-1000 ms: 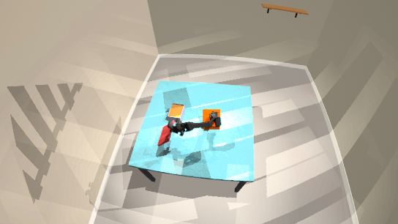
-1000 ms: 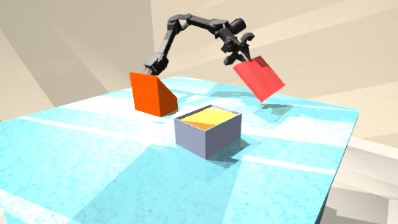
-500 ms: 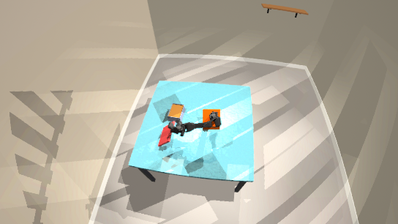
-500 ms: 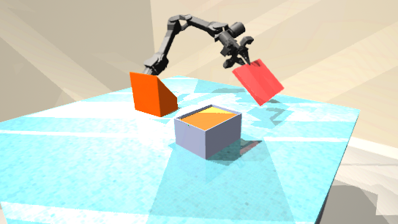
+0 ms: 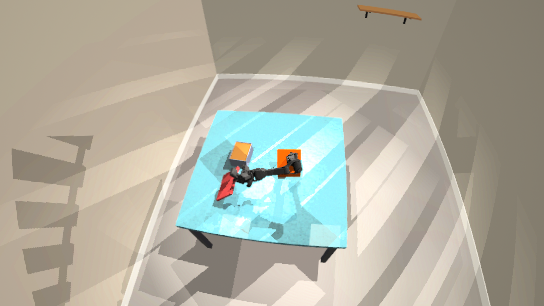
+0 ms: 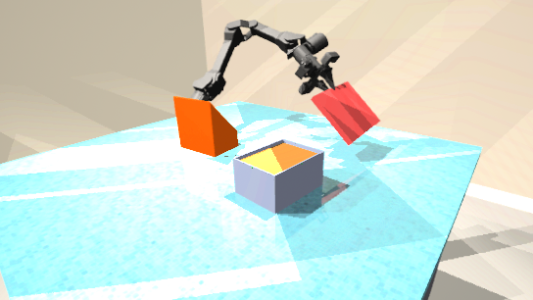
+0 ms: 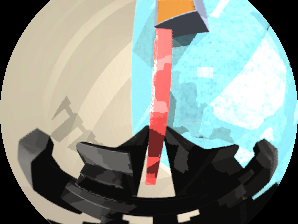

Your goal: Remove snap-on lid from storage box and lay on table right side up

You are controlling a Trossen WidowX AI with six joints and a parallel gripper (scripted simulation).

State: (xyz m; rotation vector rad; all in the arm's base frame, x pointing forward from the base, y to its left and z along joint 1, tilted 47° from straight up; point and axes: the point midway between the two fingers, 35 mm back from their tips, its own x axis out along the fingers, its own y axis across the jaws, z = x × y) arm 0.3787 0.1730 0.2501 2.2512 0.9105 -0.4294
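Observation:
The grey storage box (image 5: pixel 240 154) (image 6: pixel 279 178) (image 7: pixel 181 15) stands open on the light blue table (image 5: pixel 300 200) (image 6: pixel 122 230), its orange-yellow inside showing. My gripper (image 5: pixel 238 176) (image 6: pixel 323 83) (image 7: pixel 156 128) is shut on one edge of the red lid (image 5: pixel 226 187) (image 6: pixel 346 112) (image 7: pixel 160 96). The lid hangs tilted in the air, beside the box and well above the table. In the wrist view I see the lid edge-on, running from the fingers toward the box.
An orange wedge-shaped block (image 5: pixel 289 159) (image 6: pixel 203 126) at the arm's base stands behind the box. A white skirting board (image 5: pixel 320 85) surrounds the floor around the table. A wooden shelf (image 5: pixel 389 12) hangs on the far wall.

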